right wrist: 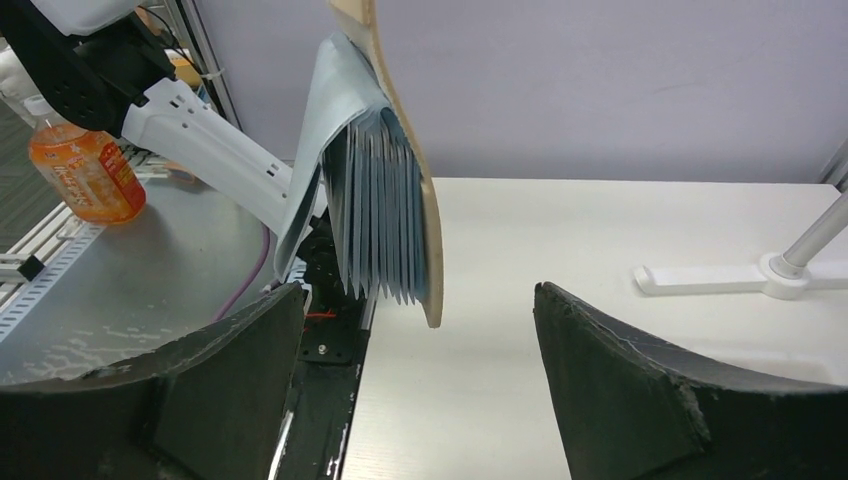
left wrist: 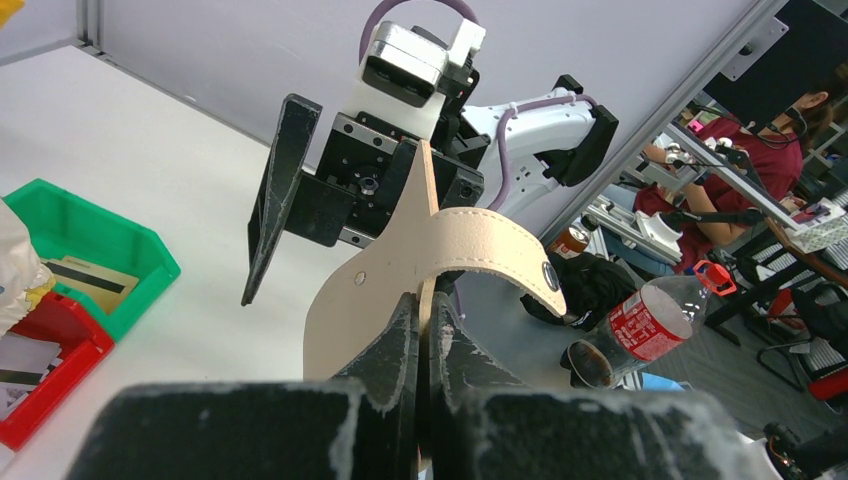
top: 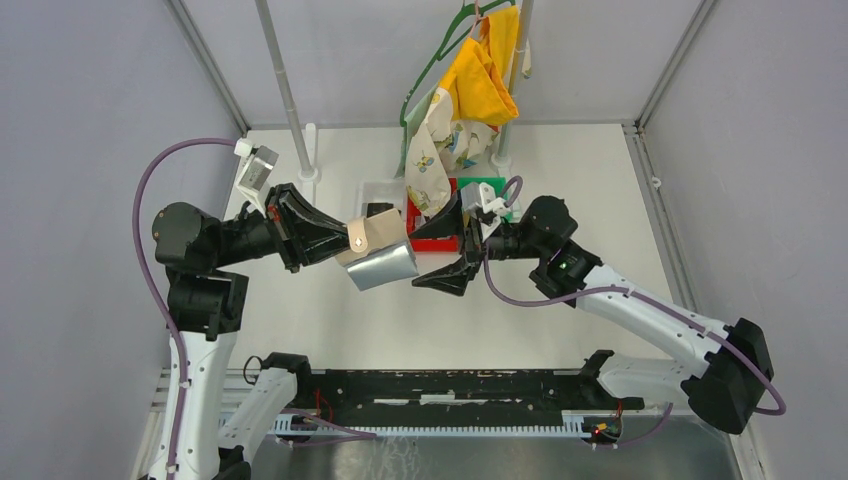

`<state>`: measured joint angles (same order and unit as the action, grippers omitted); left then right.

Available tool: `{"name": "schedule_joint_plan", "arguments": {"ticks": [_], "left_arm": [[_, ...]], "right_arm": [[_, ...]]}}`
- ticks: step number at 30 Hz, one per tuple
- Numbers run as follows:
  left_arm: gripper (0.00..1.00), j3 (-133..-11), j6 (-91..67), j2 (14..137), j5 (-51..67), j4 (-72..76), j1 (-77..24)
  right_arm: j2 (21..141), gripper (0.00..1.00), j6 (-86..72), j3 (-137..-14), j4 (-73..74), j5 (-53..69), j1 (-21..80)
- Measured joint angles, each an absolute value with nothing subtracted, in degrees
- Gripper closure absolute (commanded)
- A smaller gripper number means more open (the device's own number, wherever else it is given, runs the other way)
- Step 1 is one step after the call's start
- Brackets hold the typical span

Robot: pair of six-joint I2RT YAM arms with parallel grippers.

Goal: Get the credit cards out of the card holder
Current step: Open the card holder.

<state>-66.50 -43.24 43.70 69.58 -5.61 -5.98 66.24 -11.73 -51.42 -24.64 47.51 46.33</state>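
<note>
Left gripper (left wrist: pixel 425 312): clamped shut on the bottom edge of the card holder (left wrist: pixel 400 265), holding it up off the table (top: pixel 330 320).
Card holder: tan, open and on edge in the air between the two grippers; its snap tab (left wrist: pixel 549 275) curls over towards the near side.
Plastic sleeves (right wrist: pixel 375 210): fanned out in a stack, their free edges hanging down and facing the right gripper; I cannot tell whether any of them holds a card.
Right gripper (right wrist: pixel 418 295): jaws spread wide, nothing between the pads; in the right wrist view the holder's lower corner hangs just above the gap, touching neither finger.
Gap between grippers: in the top view the right fingertips sit just beside the sleeve edges, one finger on the far side and one on the near side of them.
Credit cards (left wrist: pixel 95 283): one tan card with a dark stripe lies in the green bin (left wrist: pixel 150 262); a pale card with a stripe lies in the red bin (left wrist: pixel 70 378).
Bins: white bin (top: pixel 375 192), red and green in a row behind the holder, with hanging clothes (top: pixel 480 85) drooping over them.
Open room: bare white table lies in front of the holder, up to the black rail (top: pixel 450 385) at the near edge.
Stand foot (right wrist: pixel 700 278): well off to the far side.
</note>
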Motion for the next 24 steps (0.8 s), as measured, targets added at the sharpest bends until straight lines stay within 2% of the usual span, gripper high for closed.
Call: {"name": "schedule_joint_plan", "arguments": {"ticks": [13,24], "left_arm": [[0.98,-66.5,-43.24,43.33,69.58,-5.58,-5.98],[0.98,-66.5,-43.24,43.0,69.58,-5.58,-5.98]], "right_arm": [[67.53,0.1,-16.08,-52.36,-27.99,47.57,46.33],[72.14,0.08,-29.52,-53.43,-41.3,47.4,46.35]]}}
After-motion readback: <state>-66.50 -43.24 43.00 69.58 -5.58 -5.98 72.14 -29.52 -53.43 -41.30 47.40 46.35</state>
